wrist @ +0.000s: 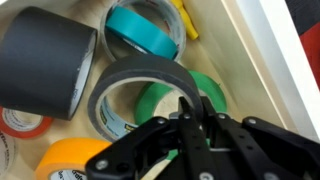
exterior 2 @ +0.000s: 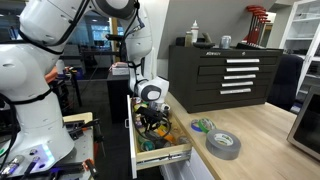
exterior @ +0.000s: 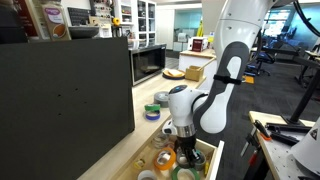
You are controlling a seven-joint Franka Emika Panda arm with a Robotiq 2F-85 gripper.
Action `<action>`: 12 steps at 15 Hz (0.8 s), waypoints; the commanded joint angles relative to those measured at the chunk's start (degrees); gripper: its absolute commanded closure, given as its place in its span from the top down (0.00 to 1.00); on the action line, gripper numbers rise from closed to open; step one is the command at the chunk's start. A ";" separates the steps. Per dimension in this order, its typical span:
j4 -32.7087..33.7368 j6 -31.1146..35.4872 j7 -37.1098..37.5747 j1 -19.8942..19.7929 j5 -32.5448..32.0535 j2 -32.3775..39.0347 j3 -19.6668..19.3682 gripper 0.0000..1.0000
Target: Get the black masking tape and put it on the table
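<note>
Black ring-shaped masking-tape roll tilted in the pale wooden drawer, directly under the Robotiq gripper. The narrowed jaws straddle its wall; grip likely.

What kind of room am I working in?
Probably a robotics lab or workshop: a black tool chest, a microwave on the counter, and a drawer of tape rolls.

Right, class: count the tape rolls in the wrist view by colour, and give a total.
Black rolls: 2
Teal roll: 1
Green roll: 1
Orange roll: 1
Red-rimmed roll, cut by the edge: 1
Silver-grey roll, around the teal one: 1
White roll, cut by the edge: 1
Total: 8
</note>
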 commanded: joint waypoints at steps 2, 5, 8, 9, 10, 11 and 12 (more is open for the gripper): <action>-9.27 -0.96 -0.21 -2.16 0.74 -11.85 2.06 0.05; -13.67 -2.37 -0.62 -2.81 2.94 -19.43 3.32 0.05; -16.26 -3.54 -0.14 -1.74 4.87 -26.24 2.64 0.05; -16.68 -4.25 -0.12 -1.25 5.69 -28.33 2.30 0.05; -16.99 -4.79 0.08 -0.66 6.11 -30.10 1.69 0.05; -17.28 -5.18 0.47 0.05 6.08 -32.01 0.97 0.05; -17.26 -5.74 0.88 0.70 5.84 -33.58 0.24 0.05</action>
